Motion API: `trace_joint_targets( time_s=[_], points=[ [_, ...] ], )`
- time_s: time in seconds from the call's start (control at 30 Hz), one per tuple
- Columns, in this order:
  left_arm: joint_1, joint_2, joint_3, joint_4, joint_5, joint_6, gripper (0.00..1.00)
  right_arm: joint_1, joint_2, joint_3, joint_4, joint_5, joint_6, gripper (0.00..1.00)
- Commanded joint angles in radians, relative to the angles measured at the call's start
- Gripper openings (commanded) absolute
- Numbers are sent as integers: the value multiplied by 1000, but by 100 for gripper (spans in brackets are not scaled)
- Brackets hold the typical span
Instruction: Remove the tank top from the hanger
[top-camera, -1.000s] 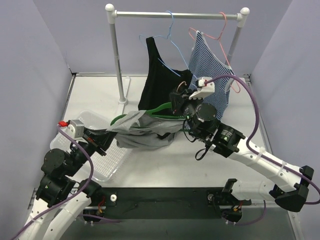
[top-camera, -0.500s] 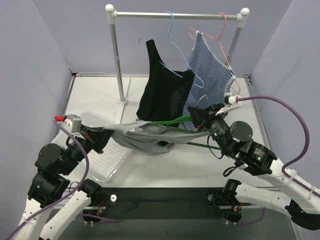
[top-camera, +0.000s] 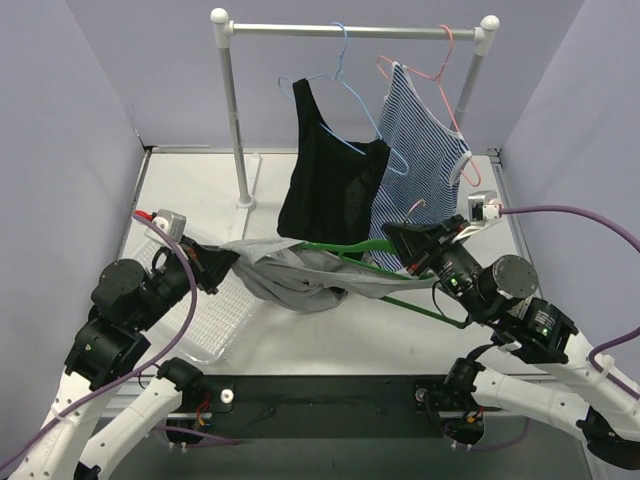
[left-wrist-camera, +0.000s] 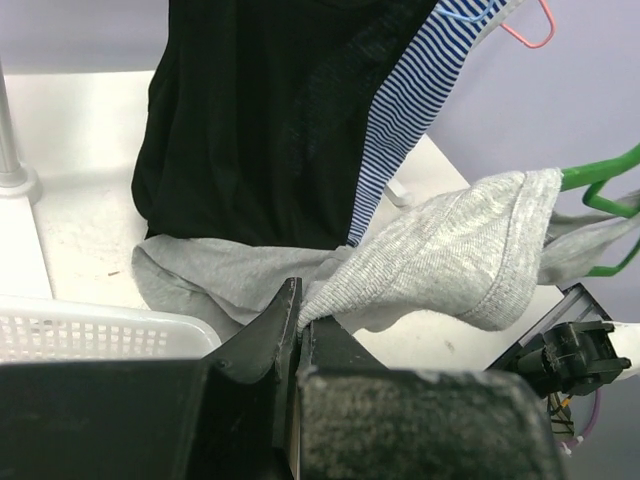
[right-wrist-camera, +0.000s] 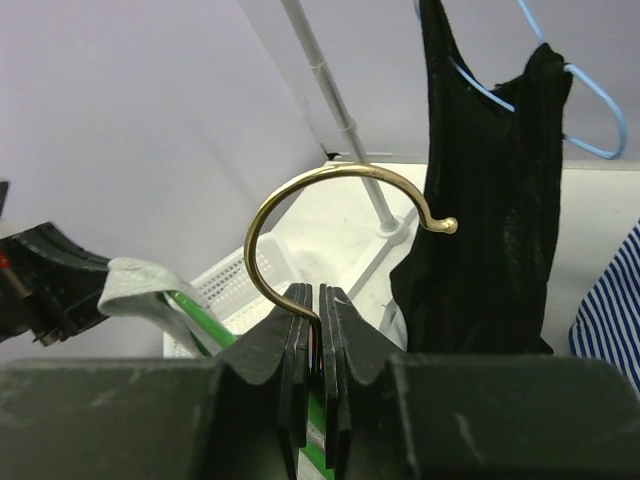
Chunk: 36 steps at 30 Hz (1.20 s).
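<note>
Left wrist view: left jaws are pinching shut on a fold of the grey tank top (left-wrist-camera: 450, 250). Right jaws are clamping the hanger (right-wrist-camera: 340, 169) below its gold hook. Between the arms, the top is draping over one green hanger end, above the counter (top-camera: 340, 340), beside a white basket (top-camera: 215, 325).

- My left arm (top-camera: 125, 300) rises from the near left corner, its forearm reaching right toward the middle of the tabletop.
- My left pincer (top-camera: 218, 268) has its jaws pinched flat on a fold of the gray tank top (top-camera: 300, 280).
- My right arm (top-camera: 520, 320) bends in from the near right, with the wrist aimed left and far.
- My right pincer (top-camera: 395, 232) is clamped on the stem of the hanger hook (right-wrist-camera: 330, 171).
</note>
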Motion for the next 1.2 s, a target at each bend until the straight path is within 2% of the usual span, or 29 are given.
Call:
trace_joint_targets(
  time_s=[0.0,0.23,0.37,0.47,0.53,0.63,0.7,0.83,0.93,1.07,1.17],
  points=[
    [1,49,95,-35,-5,-2,0,-8,-57,5,84,-103,-34,0],
    [1,87,185,-32,133,-16,0,-7,-140,-64,27,-201,-143,0],
    [1,101,189,11,305,-36,0,-8,-186,-108,47,-254,-175,0],
    [1,129,206,-53,281,-16,0,-7,-224,-117,67,-278,-203,0],
    [1,158,226,-150,178,3,0,-7,-255,-125,87,-281,-207,0],
    [1,198,257,-231,95,36,0,-7,-292,-157,136,-281,-207,0],
    [1,212,267,-239,94,35,0,-7,-298,-168,151,-280,-210,0],
    [1,212,245,-171,193,10,0,-7,-298,-194,202,-268,-198,0],
    [1,189,199,-122,245,-2,0,-7,-296,-216,278,-206,-171,0],
    [1,150,130,-84,279,-25,0,-7,-309,-300,520,-111,-166,0],
    [1,141,85,-41,357,-54,0,-5,-289,-335,649,-71,-177,0]
  ],
)
